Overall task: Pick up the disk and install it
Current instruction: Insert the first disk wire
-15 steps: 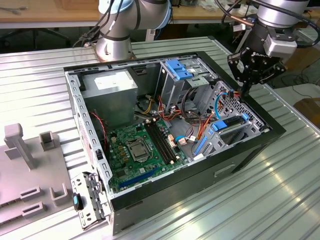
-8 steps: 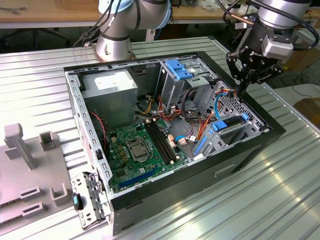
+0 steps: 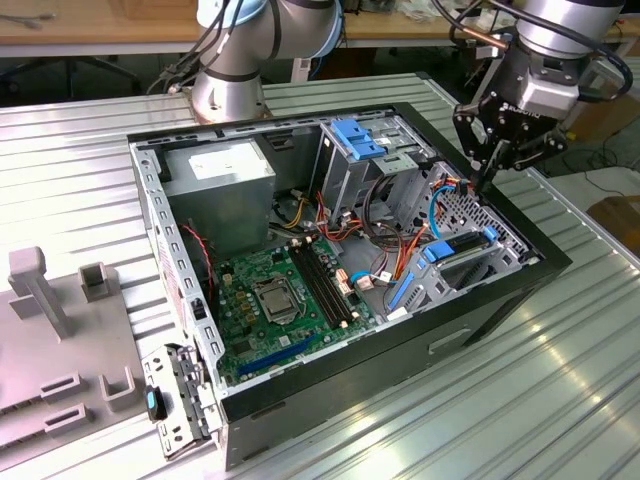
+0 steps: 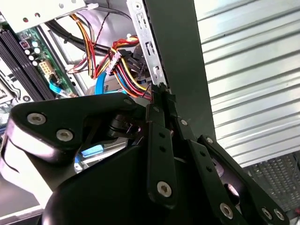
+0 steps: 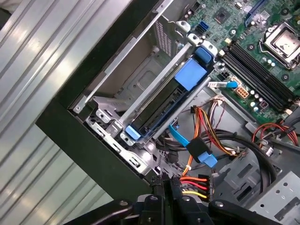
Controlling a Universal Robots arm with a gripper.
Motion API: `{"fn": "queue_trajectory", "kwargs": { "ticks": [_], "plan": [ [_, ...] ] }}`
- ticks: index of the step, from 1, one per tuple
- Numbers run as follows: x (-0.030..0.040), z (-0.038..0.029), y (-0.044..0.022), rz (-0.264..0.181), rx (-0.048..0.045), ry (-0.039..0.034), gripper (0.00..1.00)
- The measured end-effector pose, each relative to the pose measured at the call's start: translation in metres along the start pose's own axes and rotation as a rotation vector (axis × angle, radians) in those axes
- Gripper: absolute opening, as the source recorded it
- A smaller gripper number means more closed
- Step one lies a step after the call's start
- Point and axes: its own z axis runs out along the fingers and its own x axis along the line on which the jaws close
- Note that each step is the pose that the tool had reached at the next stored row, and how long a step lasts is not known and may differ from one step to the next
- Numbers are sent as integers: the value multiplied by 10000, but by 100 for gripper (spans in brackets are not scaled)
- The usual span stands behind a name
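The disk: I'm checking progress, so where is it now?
The disk sits in the metal cage at the exterior view's right end of the case, near the gripper.

One disk — one computer case

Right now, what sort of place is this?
Likely a robotics lab or workshop: a robot arm reaches over an open computer case lying on a ribbed metal table, with a wooden bench behind.
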Motion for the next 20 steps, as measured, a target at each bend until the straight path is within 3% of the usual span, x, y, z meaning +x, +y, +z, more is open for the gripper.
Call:
{"fn": "queue_trajectory", "kwargs": {
  "ticks": [2,4,10,14,16,20],
  "plan": [
    [0,0,0,294,-36,10,16],
    [0,2,0,1025,-124,33,16],
    [-1,6,0,2033,-244,66,16],
    [-1,10,0,3028,-369,96,16],
    [0,12,2,3255,-401,101,16],
    [61,22,56,3299,-407,101,16]
  ]
}}
